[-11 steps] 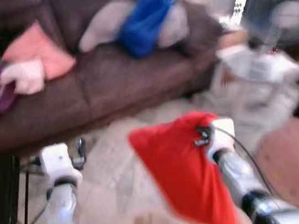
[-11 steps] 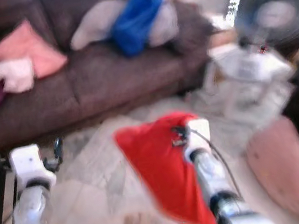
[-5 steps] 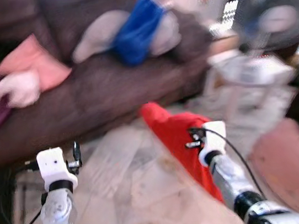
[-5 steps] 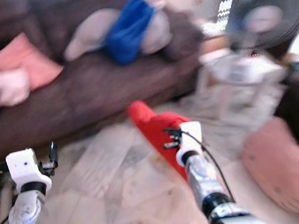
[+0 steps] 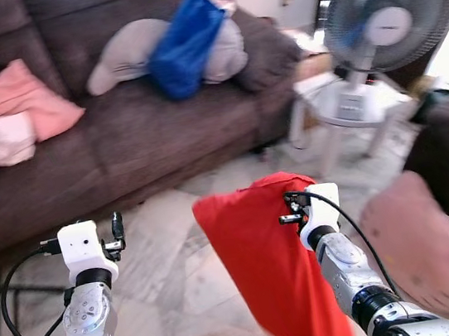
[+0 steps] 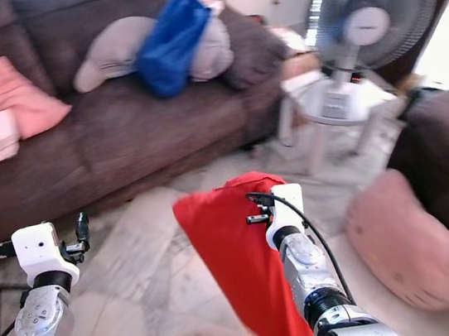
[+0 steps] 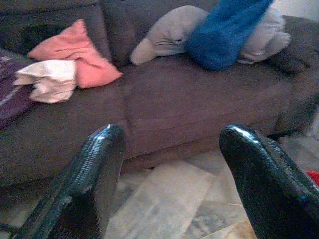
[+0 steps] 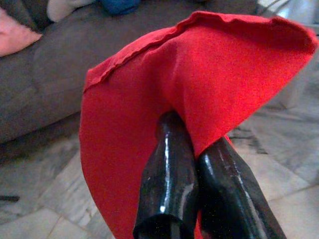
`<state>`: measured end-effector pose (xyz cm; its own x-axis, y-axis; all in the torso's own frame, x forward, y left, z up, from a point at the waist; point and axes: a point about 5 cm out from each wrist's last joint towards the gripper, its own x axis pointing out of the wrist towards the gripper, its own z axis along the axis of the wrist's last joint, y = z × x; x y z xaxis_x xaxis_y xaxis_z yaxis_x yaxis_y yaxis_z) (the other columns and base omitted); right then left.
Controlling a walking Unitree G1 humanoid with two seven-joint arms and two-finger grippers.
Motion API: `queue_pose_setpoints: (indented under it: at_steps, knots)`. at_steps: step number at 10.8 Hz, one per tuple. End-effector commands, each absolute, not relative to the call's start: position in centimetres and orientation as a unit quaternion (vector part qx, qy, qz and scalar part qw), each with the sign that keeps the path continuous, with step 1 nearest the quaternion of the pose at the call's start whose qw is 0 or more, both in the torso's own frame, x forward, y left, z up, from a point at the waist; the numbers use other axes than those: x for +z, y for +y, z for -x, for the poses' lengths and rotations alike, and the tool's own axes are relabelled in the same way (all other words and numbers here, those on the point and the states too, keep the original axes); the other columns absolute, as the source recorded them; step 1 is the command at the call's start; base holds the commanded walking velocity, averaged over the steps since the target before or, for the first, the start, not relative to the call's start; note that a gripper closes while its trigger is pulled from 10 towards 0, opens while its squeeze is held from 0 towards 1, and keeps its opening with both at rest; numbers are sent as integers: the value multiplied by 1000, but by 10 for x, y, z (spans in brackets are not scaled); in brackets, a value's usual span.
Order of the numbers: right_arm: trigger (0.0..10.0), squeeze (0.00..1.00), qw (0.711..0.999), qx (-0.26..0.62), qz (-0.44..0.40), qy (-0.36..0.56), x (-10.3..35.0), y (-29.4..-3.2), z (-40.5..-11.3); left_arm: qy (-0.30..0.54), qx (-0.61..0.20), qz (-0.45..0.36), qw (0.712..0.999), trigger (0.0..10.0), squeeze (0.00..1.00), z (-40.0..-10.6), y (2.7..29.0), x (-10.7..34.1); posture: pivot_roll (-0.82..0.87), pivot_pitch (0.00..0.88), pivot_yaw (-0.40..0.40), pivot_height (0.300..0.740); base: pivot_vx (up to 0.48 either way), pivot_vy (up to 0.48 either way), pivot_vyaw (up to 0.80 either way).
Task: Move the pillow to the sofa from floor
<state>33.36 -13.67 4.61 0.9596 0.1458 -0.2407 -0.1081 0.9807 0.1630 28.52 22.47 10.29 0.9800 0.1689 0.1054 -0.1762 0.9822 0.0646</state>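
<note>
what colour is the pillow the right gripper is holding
Plain bright red pillow, pinched by the right gripper; clearest in the right wrist view.

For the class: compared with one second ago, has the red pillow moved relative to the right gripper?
No. The red pillow hangs pinched in the right gripper as before; the sofa shifts because the camera moved.

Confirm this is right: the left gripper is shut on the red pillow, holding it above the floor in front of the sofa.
Wrong arm. The right gripper is shut on the red pillow, as the right wrist view shows; the left gripper is open. The rest stands: it hangs above the floor before the sofa.
</note>
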Motion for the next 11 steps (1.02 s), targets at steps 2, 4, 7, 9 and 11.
queue_pose_setpoints:
  at_steps: [2,4,7,9,11]
  knots:
    - [10000,0,992,69,-71,73,70,-138,-347,-46,87,-34,995,10000,0,-282,224,100,147,96,19,740,0,0,-800]
    - [10000,0,993,69,-68,72,70,-137,-347,-47,85,-32,995,10000,0,-282,223,100,147,90,18,740,0,0,-800]
    - [10000,0,993,66,-67,74,69,-138,-346,-48,82,-28,995,10000,0,-283,222,100,146,89,19,740,0,0,-800]
    - [10000,0,994,52,-62,75,68,-144,-346,-48,82,-26,995,10000,0,-282,222,100,144,93,19,740,0,0,-800]
    - [10000,0,994,43,-59,77,69,-147,-347,-46,82,-24,995,10000,0,-282,221,100,143,100,17,740,0,0,-800]
